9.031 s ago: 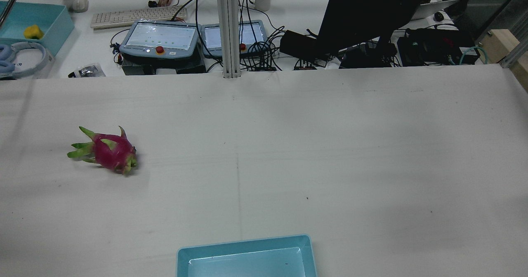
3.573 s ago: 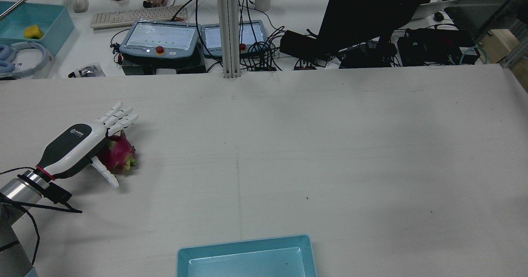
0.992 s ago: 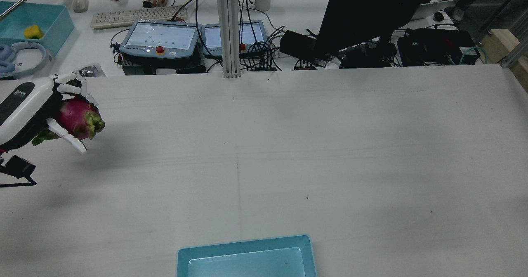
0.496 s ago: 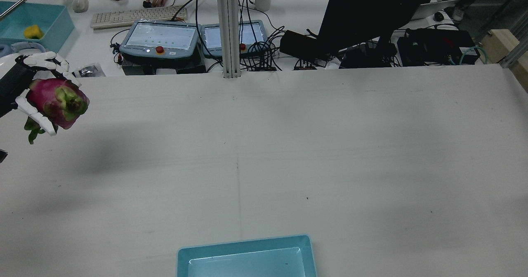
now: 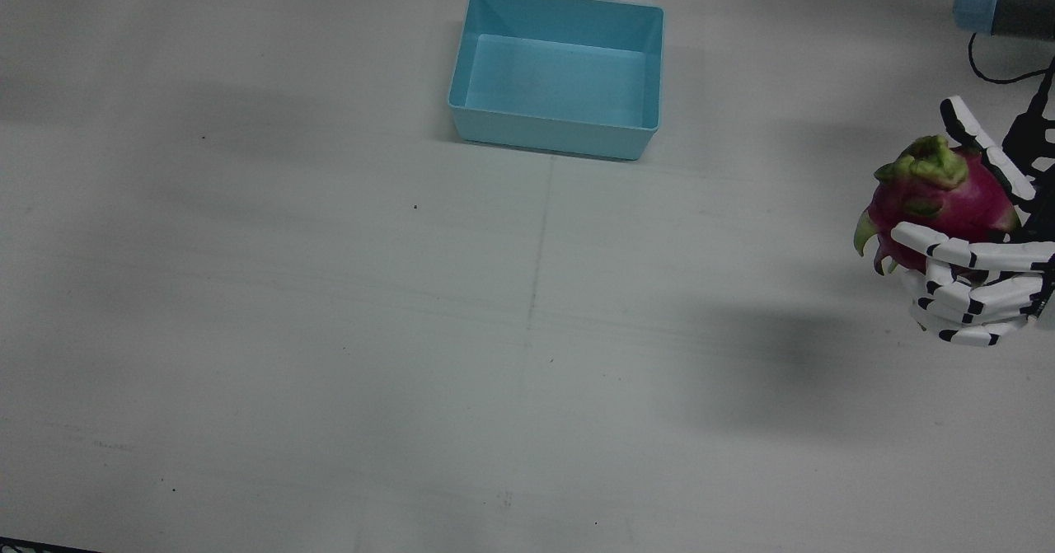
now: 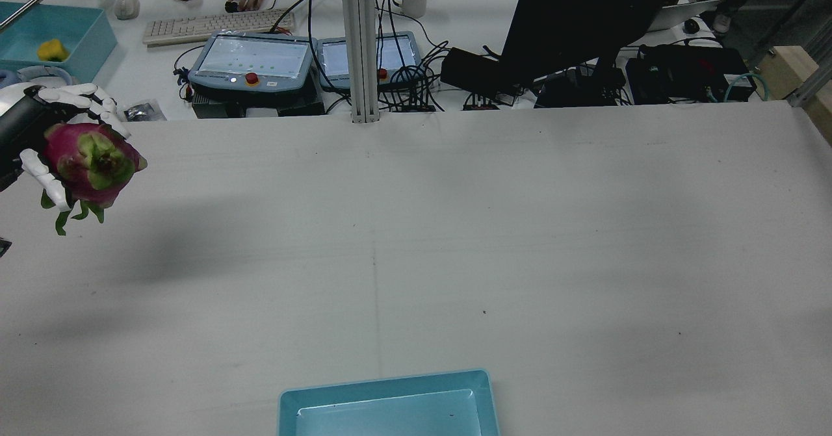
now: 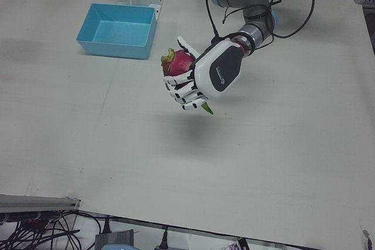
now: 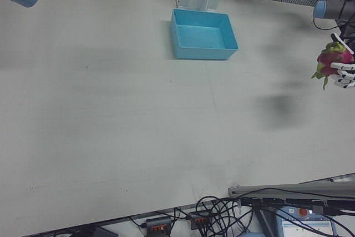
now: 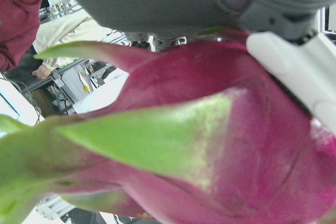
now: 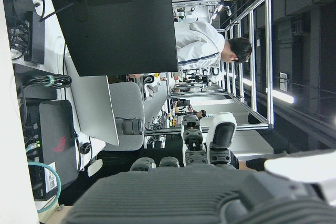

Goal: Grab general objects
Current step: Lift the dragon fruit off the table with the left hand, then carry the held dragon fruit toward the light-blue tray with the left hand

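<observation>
Left robot hand [image 7: 196, 80] is clenched around the dragon fruit [image 7: 179, 62], now lifted clear of the counter [image 7: 246, 144]; half a second ago it sat slightly higher and more to the side, 9 s ago the fruit lay on the counter. Grasp looks done, carry pending. Farther off, the blue bin [image 7: 119, 30] sits empty. Right robot hand [image 10: 210, 145]: fingers partly seen, open and empty.
</observation>
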Tool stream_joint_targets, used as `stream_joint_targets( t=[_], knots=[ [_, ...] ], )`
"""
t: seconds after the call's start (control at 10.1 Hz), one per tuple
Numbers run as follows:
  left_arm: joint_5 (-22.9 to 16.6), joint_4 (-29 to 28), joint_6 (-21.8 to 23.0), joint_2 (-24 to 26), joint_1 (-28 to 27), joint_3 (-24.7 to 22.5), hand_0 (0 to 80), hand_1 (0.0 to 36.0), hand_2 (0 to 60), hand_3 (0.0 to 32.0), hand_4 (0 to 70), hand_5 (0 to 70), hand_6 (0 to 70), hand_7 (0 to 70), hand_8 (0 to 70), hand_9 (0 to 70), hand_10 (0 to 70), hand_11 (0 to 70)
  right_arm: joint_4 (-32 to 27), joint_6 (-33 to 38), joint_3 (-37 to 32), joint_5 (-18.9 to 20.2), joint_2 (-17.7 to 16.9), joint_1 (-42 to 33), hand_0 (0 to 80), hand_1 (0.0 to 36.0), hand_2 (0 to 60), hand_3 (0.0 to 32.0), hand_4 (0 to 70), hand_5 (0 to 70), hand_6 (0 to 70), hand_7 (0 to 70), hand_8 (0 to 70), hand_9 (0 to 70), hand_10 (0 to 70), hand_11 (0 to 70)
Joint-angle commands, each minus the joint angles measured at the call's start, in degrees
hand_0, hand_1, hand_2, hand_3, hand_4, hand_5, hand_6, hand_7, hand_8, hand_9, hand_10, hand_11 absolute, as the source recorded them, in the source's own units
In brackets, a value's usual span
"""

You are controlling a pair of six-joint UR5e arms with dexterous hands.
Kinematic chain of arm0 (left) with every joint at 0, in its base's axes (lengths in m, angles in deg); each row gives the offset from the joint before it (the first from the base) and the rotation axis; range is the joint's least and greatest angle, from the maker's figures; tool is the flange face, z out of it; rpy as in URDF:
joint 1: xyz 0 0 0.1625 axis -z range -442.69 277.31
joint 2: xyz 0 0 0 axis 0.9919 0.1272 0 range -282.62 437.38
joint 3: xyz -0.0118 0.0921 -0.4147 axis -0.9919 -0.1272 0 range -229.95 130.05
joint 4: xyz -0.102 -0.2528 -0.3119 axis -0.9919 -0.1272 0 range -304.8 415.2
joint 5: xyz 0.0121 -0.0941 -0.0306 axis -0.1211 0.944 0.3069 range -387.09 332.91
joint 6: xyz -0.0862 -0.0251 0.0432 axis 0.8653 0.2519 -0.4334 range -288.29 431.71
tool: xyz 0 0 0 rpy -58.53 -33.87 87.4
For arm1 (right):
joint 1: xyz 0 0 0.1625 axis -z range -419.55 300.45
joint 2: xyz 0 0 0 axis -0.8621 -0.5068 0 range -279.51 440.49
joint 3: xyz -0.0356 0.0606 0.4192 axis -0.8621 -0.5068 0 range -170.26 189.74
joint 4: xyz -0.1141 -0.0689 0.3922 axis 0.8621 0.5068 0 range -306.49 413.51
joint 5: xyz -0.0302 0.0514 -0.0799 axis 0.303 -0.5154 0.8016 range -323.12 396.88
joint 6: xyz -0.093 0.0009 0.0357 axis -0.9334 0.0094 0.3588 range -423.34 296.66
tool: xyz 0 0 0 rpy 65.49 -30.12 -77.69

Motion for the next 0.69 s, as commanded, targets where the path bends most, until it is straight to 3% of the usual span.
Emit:
stream_joint_targets(
  t=[0.0,0.3,0.6],
  knots=[
    [-9.5,-3.7,7.7,-1.1,-1.6,-1.1,62.0,0.0,0.0,0.0,70.0,67.3,36.8,68.7,44.6,47.9,35.7,48.9,0.0,0.0,-0.1,0.0,0.0,0.0,0.0,0.0,0.0,0.0,0.0,0.0,0.0,0.0,0.0,0.0,0.0,0.0],
    [-9.9,-3.6,9.0,-2.7,-12.9,-5.8,62.3,0.0,0.0,0.0,70.0,70.0,40.9,70.0,47.1,51.4,34.4,47.0,0.0,0.0,-0.1,0.0,0.0,0.0,0.0,0.0,0.0,0.0,0.0,0.0,0.0,0.0,0.0,0.0,0.0,0.0],
    [-7.7,-3.6,7.7,-2.8,-23.2,-5.9,71.0,0.0,0.0,0.0,70.0,70.0,44.6,70.0,48.9,53.6,34.9,47.8,0.0,0.0,-0.1,0.0,0.0,0.0,0.0,0.0,0.0,0.0,0.0,0.0,0.0,0.0,0.0,0.0,0.0,0.0]
  ],
)
